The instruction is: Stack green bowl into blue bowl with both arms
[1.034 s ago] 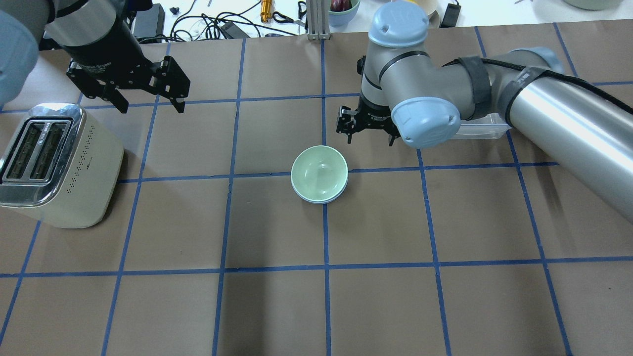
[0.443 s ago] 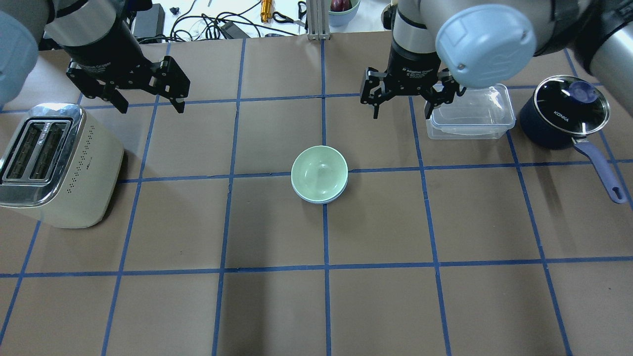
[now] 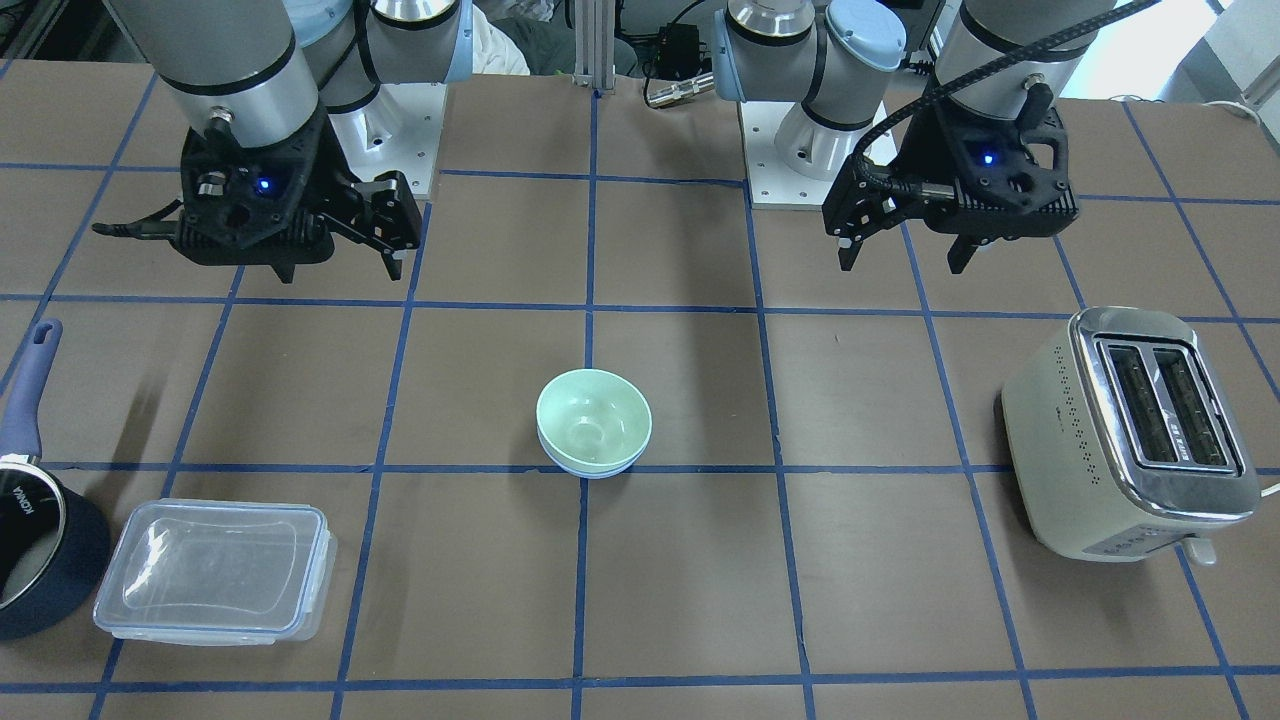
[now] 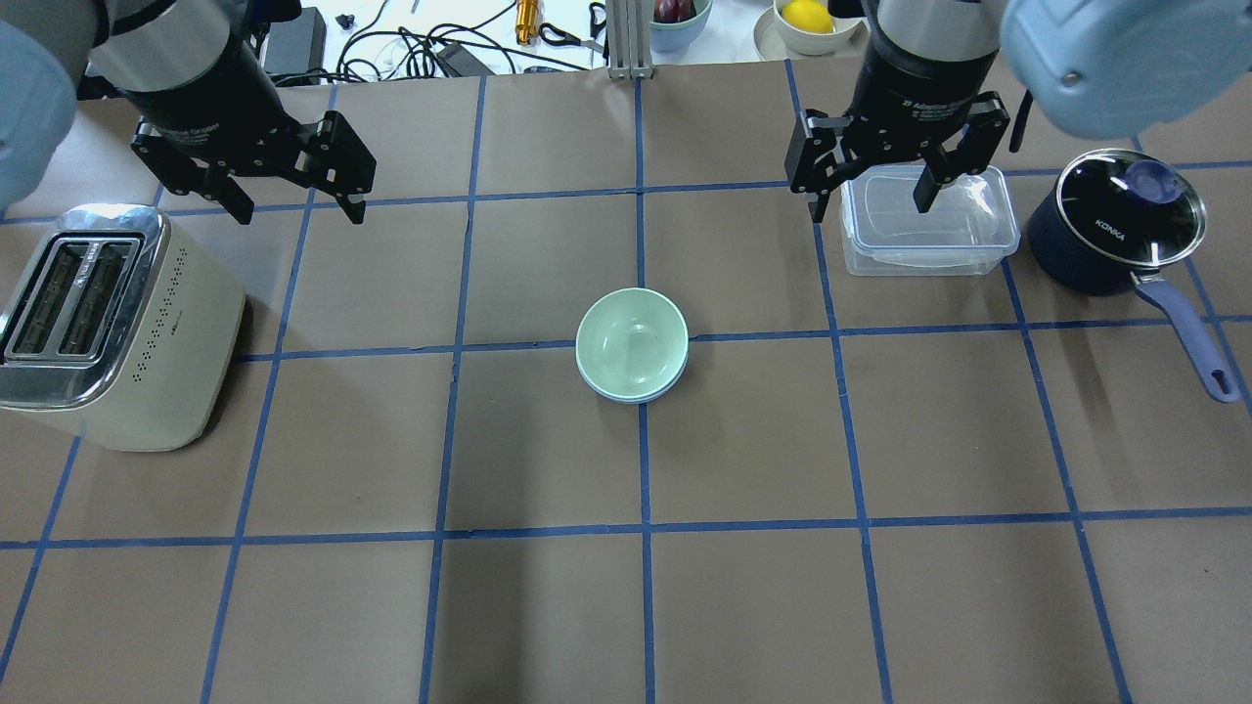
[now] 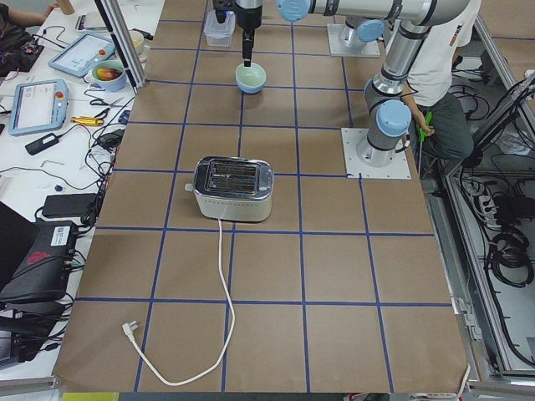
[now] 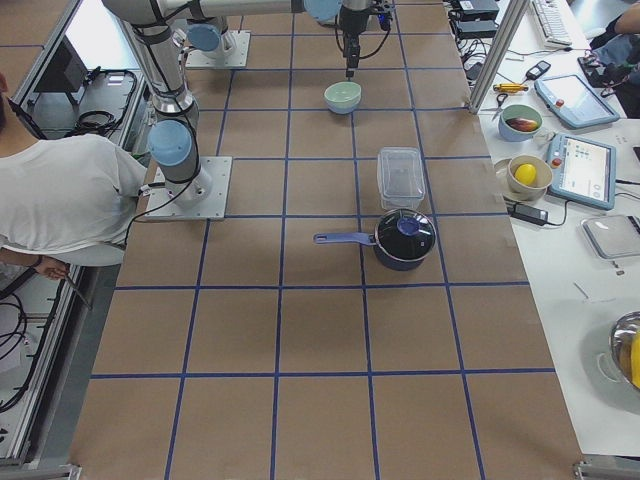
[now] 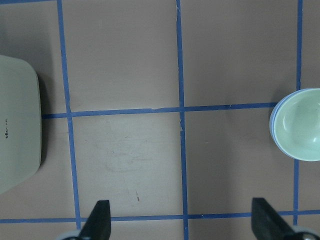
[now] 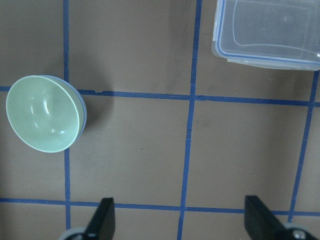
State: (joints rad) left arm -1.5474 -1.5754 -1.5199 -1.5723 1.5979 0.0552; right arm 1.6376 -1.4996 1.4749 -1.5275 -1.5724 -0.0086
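Note:
The green bowl (image 4: 631, 341) sits nested inside the blue bowl (image 4: 636, 395) at the table's middle; only the blue rim shows under it. Both also show in the front view, green bowl (image 3: 592, 418) in blue bowl (image 3: 590, 468), and in the wrist views (image 7: 300, 131) (image 8: 42, 114). My left gripper (image 4: 293, 210) is open and empty, raised at the left between the toaster and the bowls. My right gripper (image 4: 866, 200) is open and empty, raised at the right between the bowls and the clear container. Both are well away from the bowls.
A cream toaster (image 4: 108, 328) stands at the left edge. A clear lidded plastic container (image 4: 929, 223) and a dark navy saucepan (image 4: 1115, 230) with a glass lid sit at the far right. Cables and small bowls lie beyond the table's far edge.
My right arm has risen and swung right and back from beside the bowls to high above the table, uncovering the saucepan. The left arm and the stacked bowls have not moved.

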